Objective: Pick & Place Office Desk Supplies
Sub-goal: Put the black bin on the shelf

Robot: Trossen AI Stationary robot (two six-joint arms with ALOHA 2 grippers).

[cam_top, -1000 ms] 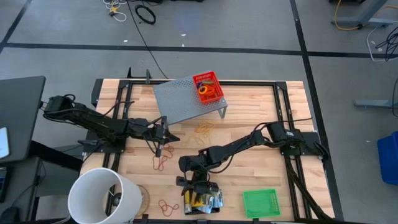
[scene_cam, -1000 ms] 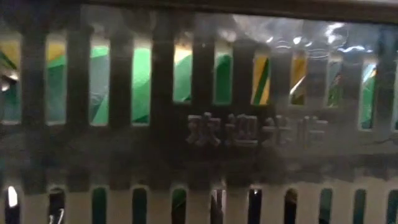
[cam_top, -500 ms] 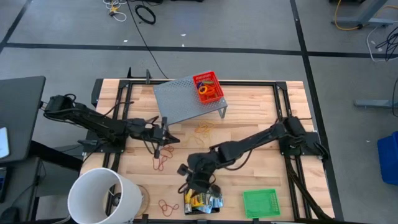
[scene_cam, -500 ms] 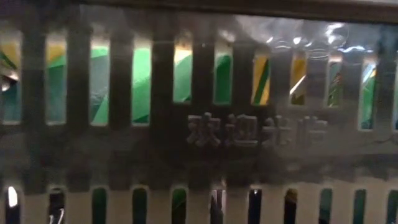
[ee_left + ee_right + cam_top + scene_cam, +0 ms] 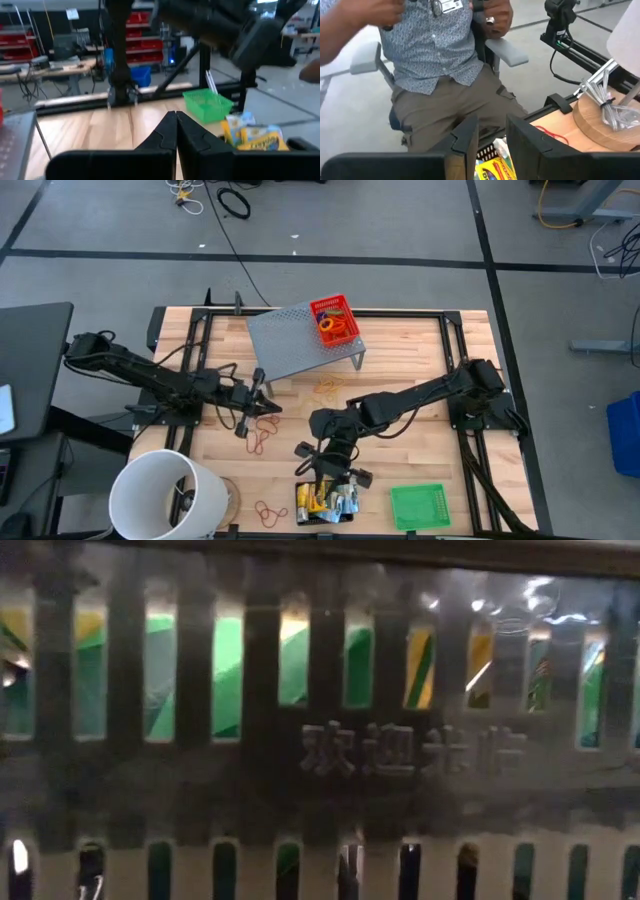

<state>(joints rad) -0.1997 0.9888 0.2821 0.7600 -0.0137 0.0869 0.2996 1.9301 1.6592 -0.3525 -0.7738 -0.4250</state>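
Note:
A black mesh tray (image 5: 325, 502) at the table's near edge holds a yellow-green crayon box (image 5: 495, 167) and teal-green packets. Its slotted wall (image 5: 320, 760) fills the low view. My right gripper (image 5: 328, 473) hangs above that tray, pointing toward the near edge; its fingers (image 5: 467, 140) stand open with nothing between them. My left gripper (image 5: 258, 406) is shut and holds nothing, raised over the left half of the table. Tan-orange rubber bands (image 5: 260, 442) lie on the wood just near of it. A green tray (image 5: 418, 505) rests on the table to the right of the black tray.
A grey perforated riser (image 5: 300, 340) at the far middle carries a red tray (image 5: 335, 320) with coloured rings. More rubber bands (image 5: 328, 387) lie near the riser. A big white-shaded lamp (image 5: 165, 495) stands at the near left corner. A person (image 5: 435, 60) sits beyond the near edge.
My right gripper has risen from just over the black tray and rolled about its own axis, staying open. The tray and its contents have kept still. My left gripper has lifted a little and tipped up toward level, still shut.

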